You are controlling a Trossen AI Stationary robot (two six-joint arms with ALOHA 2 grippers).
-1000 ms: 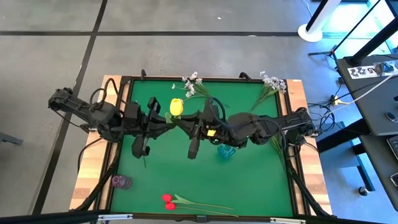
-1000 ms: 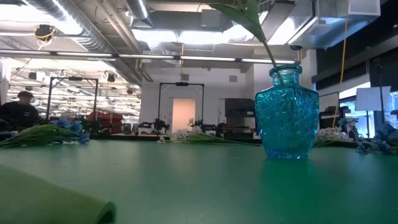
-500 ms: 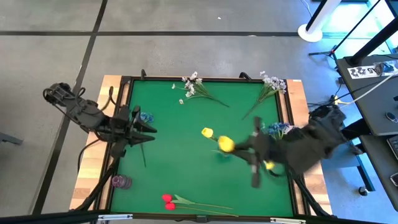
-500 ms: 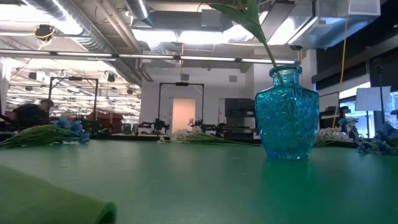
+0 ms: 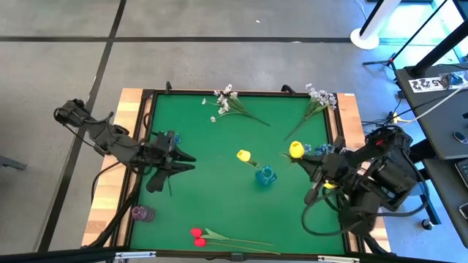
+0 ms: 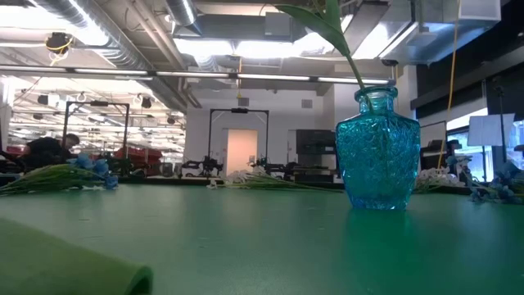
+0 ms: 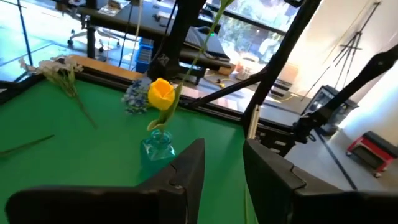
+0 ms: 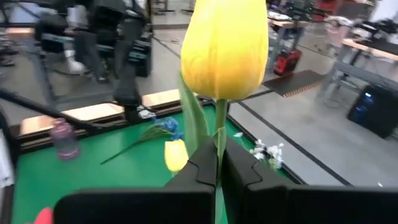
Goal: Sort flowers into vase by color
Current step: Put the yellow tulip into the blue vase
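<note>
Overhead, the right pincer point(image 8: 217, 163) grips a yellow tulip point(image 8: 225, 46) by its stem; the left pincer point(image 7: 222, 163) (fingers parted, holding nothing) hovers above the tabletop point(image 5: 219, 204).

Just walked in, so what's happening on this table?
The robot is sorting flowers into vases. The right gripper holds a yellow tulip by its stem at the table's right side, beside the blue vase, which already has one yellow tulip. The left gripper waits open at the left. Red tulips lie on the mat.
</note>
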